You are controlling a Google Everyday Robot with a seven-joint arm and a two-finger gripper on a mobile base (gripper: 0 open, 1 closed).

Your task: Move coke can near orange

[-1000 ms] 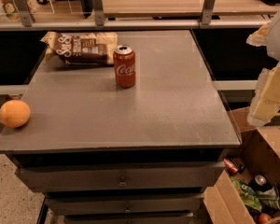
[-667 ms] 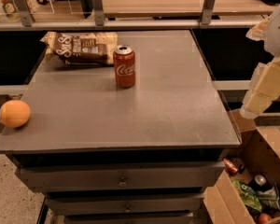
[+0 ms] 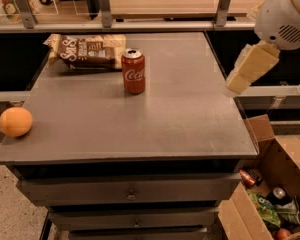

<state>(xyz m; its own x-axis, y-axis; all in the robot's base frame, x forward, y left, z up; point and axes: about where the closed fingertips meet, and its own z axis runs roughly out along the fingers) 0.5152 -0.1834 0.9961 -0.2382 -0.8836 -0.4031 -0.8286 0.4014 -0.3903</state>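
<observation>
The coke can point(image 3: 133, 71) is red with white script and a silver top. It stands upright on the grey table point(image 3: 140, 114), towards the back and a little left of the middle. The orange point(image 3: 15, 121) lies at the table's front left corner, well apart from the can. My gripper point(image 3: 238, 82) is cream-coloured and hangs from the white arm point(image 3: 285, 14) at the upper right. It is above the table's right edge, far right of the can and level with it.
A brown and cream snack bag point(image 3: 87, 50) lies just behind and left of the can. An open cardboard box point(image 3: 270, 194) of cans and packets sits on the floor at the lower right. A railed counter point(image 3: 165, 4) runs behind the table. Drawers point(image 3: 130, 194) sit below the tabletop.
My arm and gripper have moved left and inwards, from off the right side to the table's right edge. The can, orange and bag have not moved.
</observation>
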